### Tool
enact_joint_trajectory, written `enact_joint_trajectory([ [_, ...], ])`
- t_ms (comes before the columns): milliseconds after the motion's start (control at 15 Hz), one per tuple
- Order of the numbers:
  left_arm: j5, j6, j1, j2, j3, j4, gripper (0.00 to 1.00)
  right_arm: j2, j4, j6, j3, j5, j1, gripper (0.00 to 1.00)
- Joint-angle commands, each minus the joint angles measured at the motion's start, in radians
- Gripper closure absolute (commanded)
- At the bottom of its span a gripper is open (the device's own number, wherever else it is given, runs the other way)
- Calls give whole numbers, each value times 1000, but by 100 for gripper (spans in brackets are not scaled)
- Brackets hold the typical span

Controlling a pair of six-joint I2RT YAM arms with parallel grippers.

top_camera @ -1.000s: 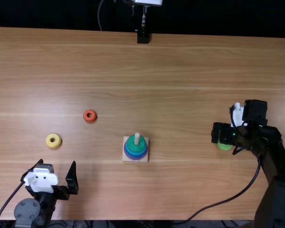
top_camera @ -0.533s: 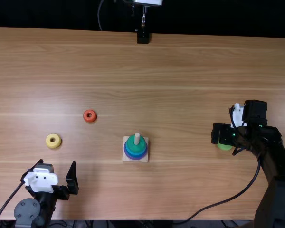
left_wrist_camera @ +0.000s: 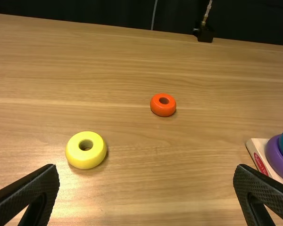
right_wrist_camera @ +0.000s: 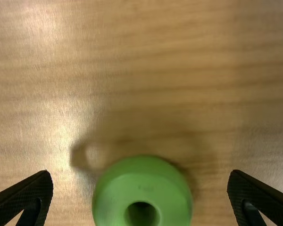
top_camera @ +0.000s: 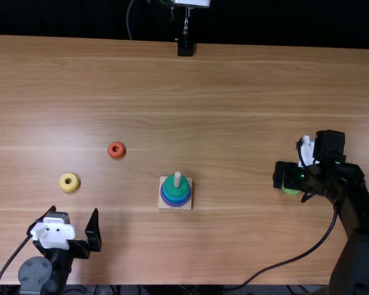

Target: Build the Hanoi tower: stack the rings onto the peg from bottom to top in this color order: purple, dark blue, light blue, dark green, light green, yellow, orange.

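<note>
Stack [top_camera: 175, 195]: topped by the dark green ring [top_camera: 171, 187]. Current step, by my judgement: pick the light green ring [right_wrist_camera: 153, 181], at 3 o'clock from the stack. My right gripper [right_wrist_camera: 140, 173] is wide open around it, gripping nothing. Next: centre, lower if needed, close. Yellow ring [top_camera: 62, 182]: 9 o'clock. Orange ring [top_camera: 112, 153]: 10 o'clock. My left gripper [left_wrist_camera: 146, 172]: wide open, empty.

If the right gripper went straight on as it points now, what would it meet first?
Probably the light green ring, framed between the right gripper's open fingers; the gripper's height above the table is unclear.
</note>
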Motion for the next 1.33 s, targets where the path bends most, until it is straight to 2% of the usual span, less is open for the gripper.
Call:
enact_joint_trajectory([
  [0, 7, 6, 11, -12, -53, -10, 0, 11, -18, 3, 19, 5, -8, 0],
  [667, 7, 6, 11, -12, -53, -10, 0, 12, -22, -5, 23, 4, -8, 0],
  [1000, 7, 6, 11, -12, -53, -10, 0, 14, -22, -8, 25, 4, -6, 14],
  [1267, 7, 6, 11, -12, -53, -10, 0, 22, -22, -3, 28, 4, -6, 10],
])
